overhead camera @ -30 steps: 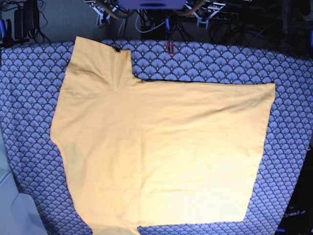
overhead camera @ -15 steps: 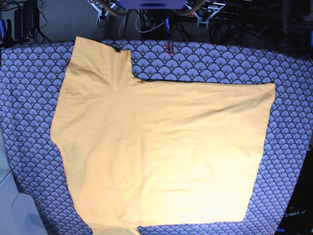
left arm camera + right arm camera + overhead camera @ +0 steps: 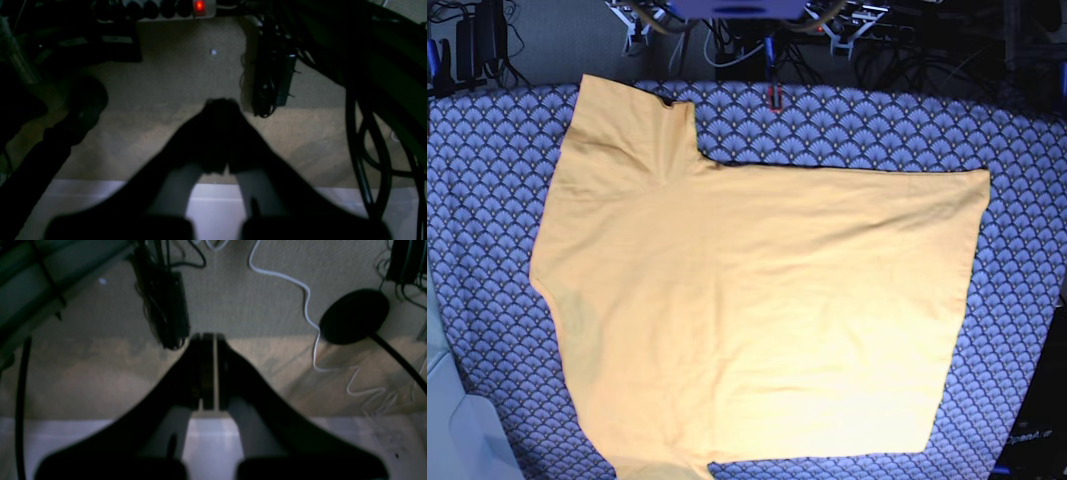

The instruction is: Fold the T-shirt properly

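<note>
The T-shirt [image 3: 757, 310] is spread flat on the surface [image 3: 1027, 200], which is covered by a blue-grey scallop-patterned cloth [image 3: 487, 200]. One sleeve is seen at the upper left of the base view, and the hem runs down the right side. The left gripper [image 3: 222, 133] is seen with its jaws pressed together, holding nothing, over a carpeted floor [image 3: 186, 83]. The right gripper [image 3: 208, 370] likewise has its jaws closed and empty, near a white cable [image 3: 308, 313].

The T-shirt [image 3: 757, 310] is plain yellow-orange with no print, lying on a blue-grey counter cover [image 3: 1027, 260] patterned with pale scallop fans, while both wrist views show beige carpet [image 3: 240, 300] and black cables, and the right one also a white cable [image 3: 310, 320].
</note>
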`<move>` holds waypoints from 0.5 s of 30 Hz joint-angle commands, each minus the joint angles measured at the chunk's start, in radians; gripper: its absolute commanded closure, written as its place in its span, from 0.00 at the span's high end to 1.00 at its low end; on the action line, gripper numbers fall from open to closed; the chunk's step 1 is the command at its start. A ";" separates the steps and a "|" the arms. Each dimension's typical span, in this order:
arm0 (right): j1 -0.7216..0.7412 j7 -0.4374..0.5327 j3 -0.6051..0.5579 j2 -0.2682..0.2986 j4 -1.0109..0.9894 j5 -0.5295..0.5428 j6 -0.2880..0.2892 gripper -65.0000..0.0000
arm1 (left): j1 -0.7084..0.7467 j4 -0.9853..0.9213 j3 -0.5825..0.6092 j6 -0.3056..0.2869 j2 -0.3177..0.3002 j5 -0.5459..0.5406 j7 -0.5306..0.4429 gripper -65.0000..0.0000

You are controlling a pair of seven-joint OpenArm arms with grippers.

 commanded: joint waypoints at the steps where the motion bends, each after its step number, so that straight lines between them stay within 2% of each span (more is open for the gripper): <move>1: -0.017 0.021 0.007 0.004 -0.001 0.006 0.009 0.00 | -0.002 0.000 0.002 0.000 -0.003 0.004 0.007 0.00; 6: -0.059 0.091 0.078 0.026 -0.001 0.006 0.009 0.00 | 0.026 0.004 0.002 -0.003 -0.014 0.004 -0.020 0.00; 11: -0.082 0.128 0.087 0.038 -0.001 0.003 0.012 0.00 | 0.081 0.002 0.002 -0.003 -0.019 0.004 -0.170 0.00; 15: -0.114 0.189 0.085 0.040 -0.001 -0.001 0.012 0.00 | 0.115 0.000 0.002 -0.005 -0.036 0.004 -0.253 0.00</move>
